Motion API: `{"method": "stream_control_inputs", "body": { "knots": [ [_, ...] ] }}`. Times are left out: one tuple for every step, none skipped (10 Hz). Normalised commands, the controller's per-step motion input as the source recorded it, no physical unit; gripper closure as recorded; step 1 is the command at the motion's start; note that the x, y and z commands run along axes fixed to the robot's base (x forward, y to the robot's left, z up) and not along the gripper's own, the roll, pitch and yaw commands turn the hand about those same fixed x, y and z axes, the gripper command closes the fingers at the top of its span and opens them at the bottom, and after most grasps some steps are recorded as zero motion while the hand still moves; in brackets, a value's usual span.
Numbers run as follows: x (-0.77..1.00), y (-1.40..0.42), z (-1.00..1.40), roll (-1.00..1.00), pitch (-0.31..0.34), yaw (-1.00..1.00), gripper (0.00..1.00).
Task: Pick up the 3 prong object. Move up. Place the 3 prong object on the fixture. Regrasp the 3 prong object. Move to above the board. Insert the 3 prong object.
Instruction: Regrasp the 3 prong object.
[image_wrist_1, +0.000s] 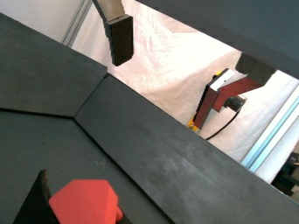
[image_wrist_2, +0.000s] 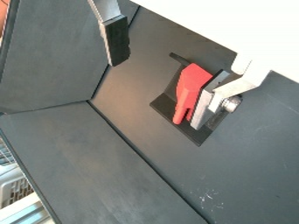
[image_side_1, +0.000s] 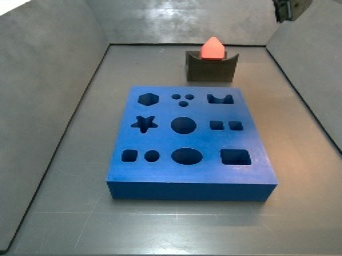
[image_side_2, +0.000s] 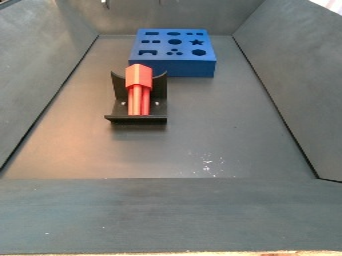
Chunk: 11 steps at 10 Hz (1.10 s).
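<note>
Your end effector (image_wrist_2: 176, 57) is up high, well clear of the floor. In both wrist views only 1 silver finger (image_wrist_1: 119, 39) with its dark pad shows clearly, and a white part sits opposite it; nothing lies between them, so it holds nothing. It stands fully open. In a side view only a dark scrap of it (image_side_1: 286, 9) shows at the upper corner.

Below the end effector, the 3 prong object (image_wrist_2: 187, 94) rests in the fixture (image_wrist_2: 176, 118), leaning along the bracket's upright. In a side view it lies lengthwise in the fixture (image_side_2: 136, 115), the red-orange piece (image_side_2: 140, 88) reaching past the curved dip.

The board (image_side_1: 187, 140) lies flat on the floor, well apart from the end effector and just beyond the fixture (image_side_1: 211, 67). You will find no readable writing, brand or label on any of these.
</note>
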Motion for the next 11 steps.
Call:
{"method": "stream_control_inputs", "body": {
  "knots": [
    [0.04, 0.07, -1.0, 0.13, 0.132, 0.26, 0.0],
    [0.06, 0.06, -1.0, 0.13, 0.07, 0.25, 0.0],
    [0.07, 0.05, -1.0, 0.13, 0.022, 0.24, 0.0],
    [0.08, 0.05, -1.0, 0.13, -0.008, 0.22, 0.0],
    [0.09, 0.04, -1.0, 0.12, -0.06, 0.19, 0.0],
    [0.1, 0.04, -1.0, 0.11, -0.086, 0.16, 0.0],
    [0.11, 0.03, -1.0, 0.1, -0.115, 0.11, 0.0],
    [0.12, 0.03, -1.0, 0.09, -0.128, 0.07, 0.0],
    [0.12, 0.03, -1.0, 0.08, -0.125, 0.03, 0.0],
    [0.13, 0.02, -1.0, 0.08, -0.114, 0.01, 0.0],
    [0.12, 0.01, -0.84, 0.08, -0.093, -0.02, 0.0]
  ]
}}
